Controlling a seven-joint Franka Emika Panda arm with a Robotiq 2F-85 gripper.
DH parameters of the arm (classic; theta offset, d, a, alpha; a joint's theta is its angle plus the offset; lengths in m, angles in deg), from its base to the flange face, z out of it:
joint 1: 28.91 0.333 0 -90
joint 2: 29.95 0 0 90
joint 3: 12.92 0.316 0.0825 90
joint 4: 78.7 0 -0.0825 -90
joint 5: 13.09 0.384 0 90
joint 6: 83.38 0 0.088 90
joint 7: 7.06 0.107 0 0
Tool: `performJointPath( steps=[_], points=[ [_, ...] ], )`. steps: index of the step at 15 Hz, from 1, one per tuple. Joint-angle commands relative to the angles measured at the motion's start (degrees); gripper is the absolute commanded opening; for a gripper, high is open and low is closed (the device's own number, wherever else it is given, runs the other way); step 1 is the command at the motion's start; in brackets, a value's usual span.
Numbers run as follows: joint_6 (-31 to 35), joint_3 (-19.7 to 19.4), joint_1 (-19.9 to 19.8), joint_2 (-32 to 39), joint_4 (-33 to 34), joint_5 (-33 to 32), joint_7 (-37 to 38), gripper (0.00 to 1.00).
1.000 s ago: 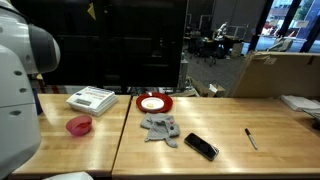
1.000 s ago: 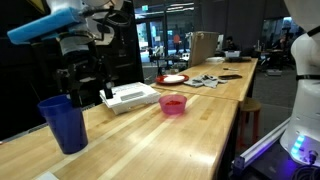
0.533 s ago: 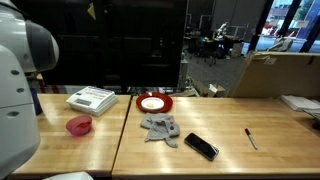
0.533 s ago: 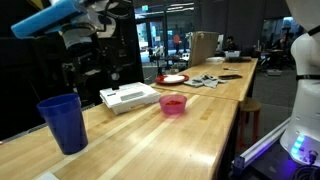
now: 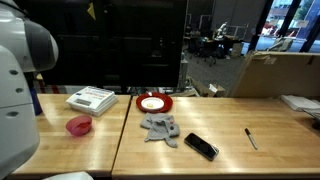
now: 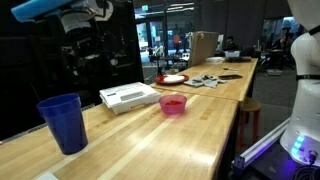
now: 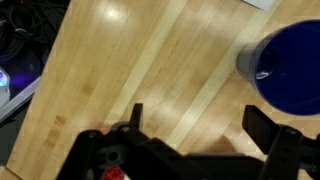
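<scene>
My gripper (image 7: 200, 125) is open, its two dark fingers spread wide over bare wooden tabletop (image 7: 120, 60) with nothing between them. In the wrist view a blue cup (image 7: 285, 65) stands just beyond the finger on the right side, apart from it. In an exterior view the gripper (image 6: 84, 62) hangs high above the table's near end, well above the blue cup (image 6: 62, 122) and the white box (image 6: 129, 96).
A pink bowl (image 5: 79, 125), a white box (image 5: 92, 99), a red plate (image 5: 154, 102), a grey cloth (image 5: 160, 127), a black phone (image 5: 201, 146) and a pen (image 5: 251, 138) lie on the table. A cardboard box (image 5: 275, 75) stands behind it.
The gripper has risen away from the table over the last second, staying open. Nothing on the table has moved.
</scene>
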Motion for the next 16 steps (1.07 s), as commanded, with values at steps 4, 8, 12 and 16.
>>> performJointPath(
  steps=[4,8,12,16],
  points=[
    [3.4,-1.7,1.4,3.2,5.5,-3.7,-3.9,1.00],
    [2.9,-2.1,1.9,6.1,10.0,-4.2,-8.1,1.00],
    [1.6,-2.2,2.9,9.1,15.2,-3.2,-12.4,1.00],
    [1.1,-0.9,3.0,11.5,18.3,-3.2,-14.8,1.00]
  ],
)
